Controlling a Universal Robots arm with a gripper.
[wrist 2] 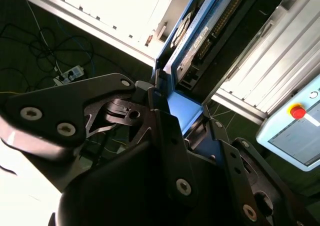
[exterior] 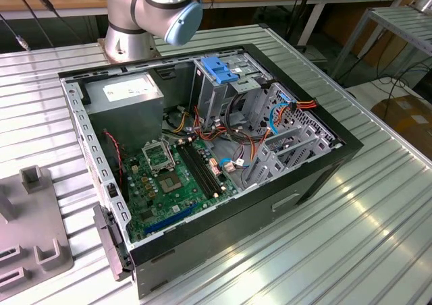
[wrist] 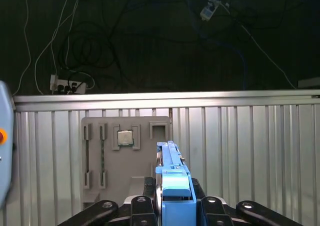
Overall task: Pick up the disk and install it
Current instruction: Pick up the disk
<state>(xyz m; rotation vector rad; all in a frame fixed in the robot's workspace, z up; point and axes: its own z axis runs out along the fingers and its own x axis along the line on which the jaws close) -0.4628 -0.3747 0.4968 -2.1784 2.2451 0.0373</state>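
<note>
In both wrist views my gripper (wrist 2: 184, 117) is shut on the disk (wrist 2: 200, 33), holding it by its blue plastic carrier frame. The second wrist view shows the disk's black-and-silver body with a connector row, sticking out past the black fingers (wrist 2: 166, 128). In the first wrist view the disk (wrist: 172, 178) is edge-on, a narrow blue strip rising from the gripper (wrist: 172, 208), held up in the air over the ribbed metal table (wrist: 250, 151). The open computer case (exterior: 324, 177) lies on its side in the exterior view, with the arm's base (exterior: 145, 11) behind it.
Inside the case are a metal drive cage with a blue latch (exterior: 219, 69), a grey power supply box (exterior: 125, 92), a green motherboard (exterior: 172, 180) and loose cables. A grey parts fixture (wrist: 125, 156) holding a chip (wrist: 125, 137) lies on the table. A pendant with a red button (wrist 2: 297, 111) is nearby.
</note>
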